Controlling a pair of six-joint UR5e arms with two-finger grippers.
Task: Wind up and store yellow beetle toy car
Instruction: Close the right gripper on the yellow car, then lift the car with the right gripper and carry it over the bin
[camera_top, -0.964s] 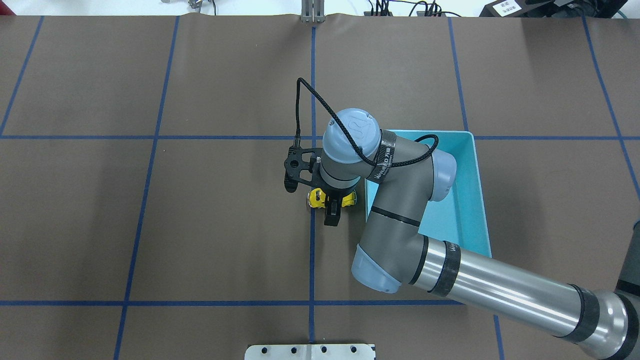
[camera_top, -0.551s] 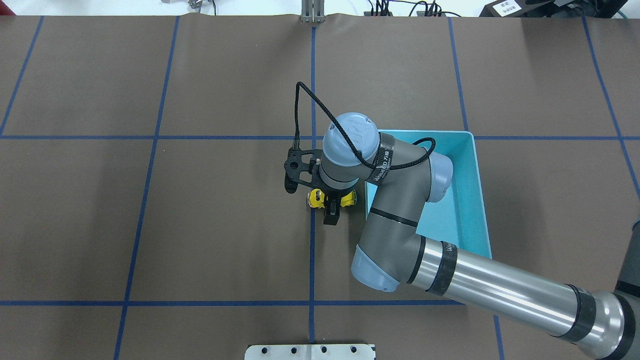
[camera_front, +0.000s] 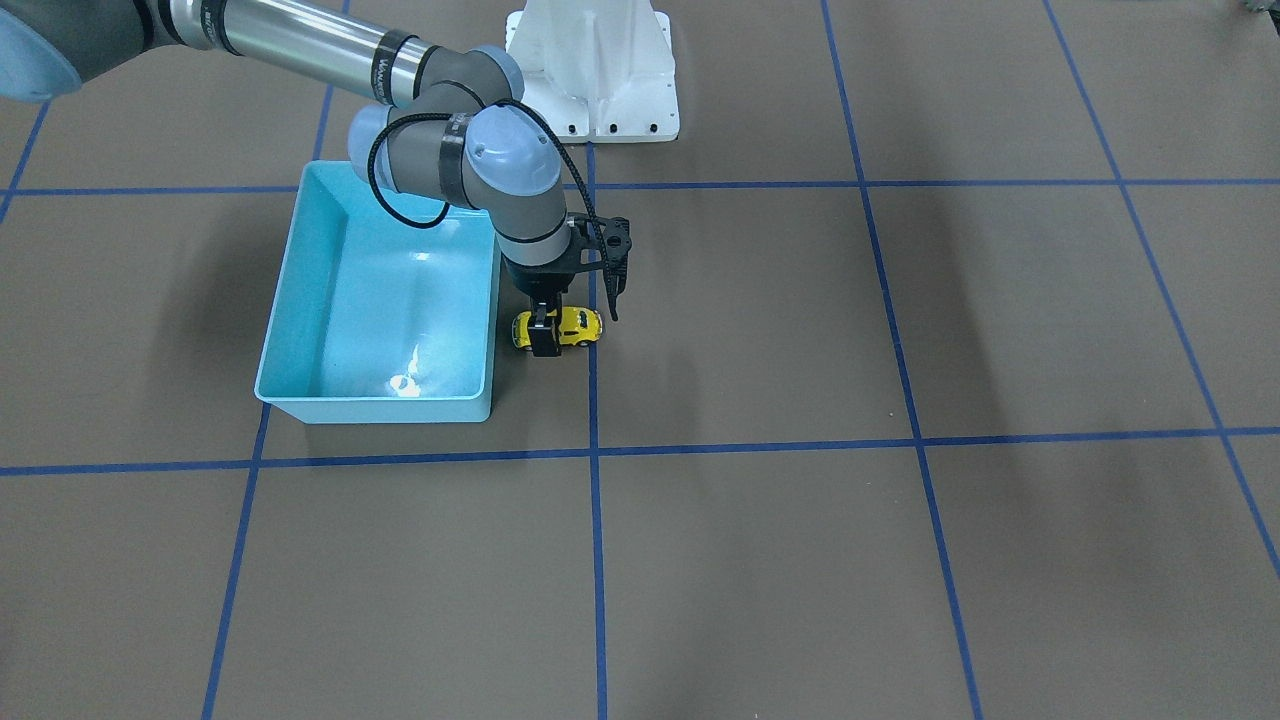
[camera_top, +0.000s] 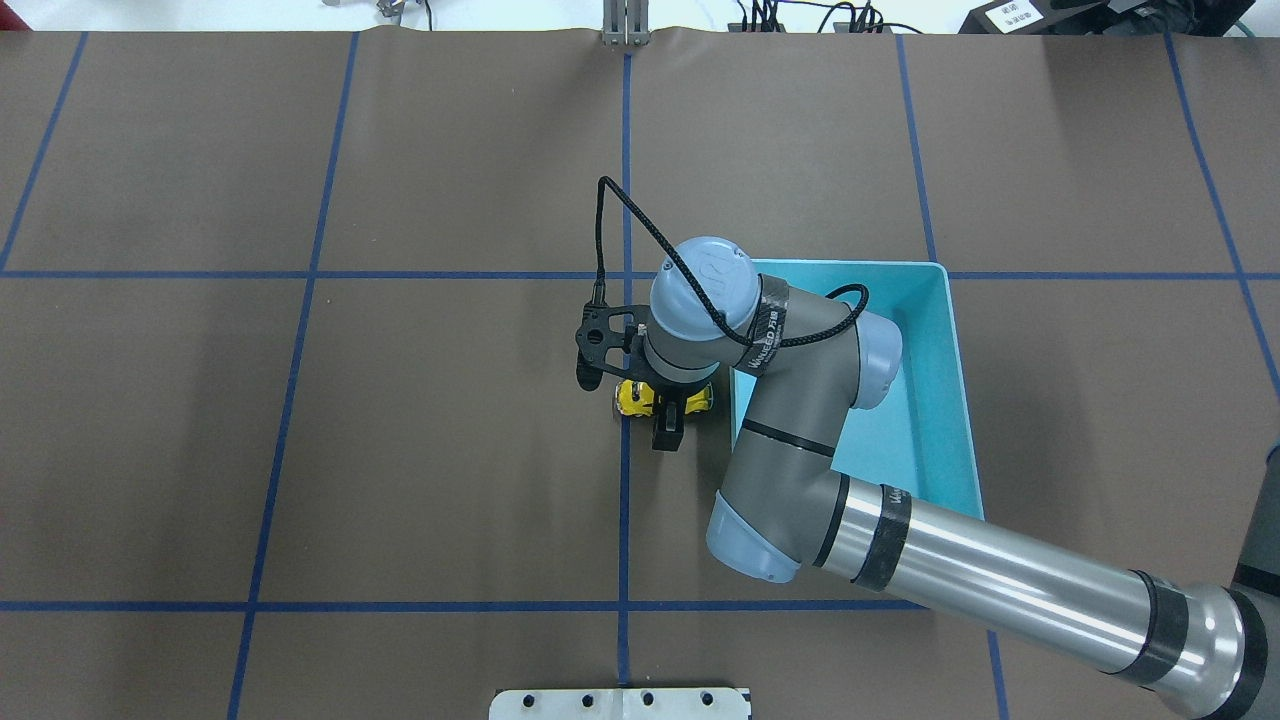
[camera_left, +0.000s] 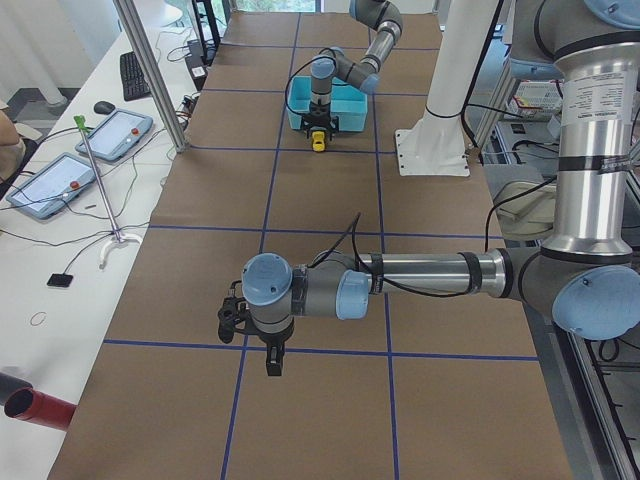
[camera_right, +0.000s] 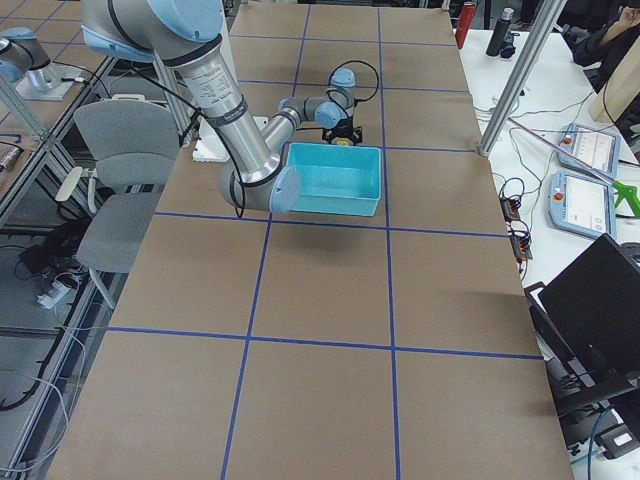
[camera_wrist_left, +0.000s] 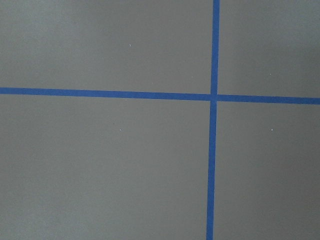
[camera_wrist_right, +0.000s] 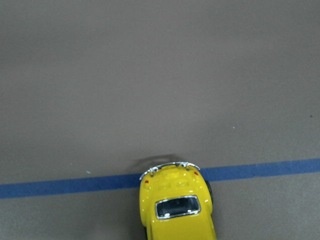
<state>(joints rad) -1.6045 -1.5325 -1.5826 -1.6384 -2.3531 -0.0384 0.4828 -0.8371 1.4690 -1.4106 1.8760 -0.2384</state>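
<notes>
Just left of the blue bin (camera_top: 960, 400), on the surface (camera_top: 400, 450), the right tool (camera_top: 668, 404) stays open across the yellow car (camera_top: 636, 399), having shifted only slightly, so winding has apparently barely progressed and storing remains.

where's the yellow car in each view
Front-facing: left of centre, car just right of the bin.
Overhead: centre, car just left of the bin.
Exterior left: top centre, car before the bin.
Exterior right: car partly visible, just behind the bin at upper centre.
Left wrist: not in it.
Right wrist: car at bottom centre.
Landmark: the bin, in all four exterior views.
</notes>
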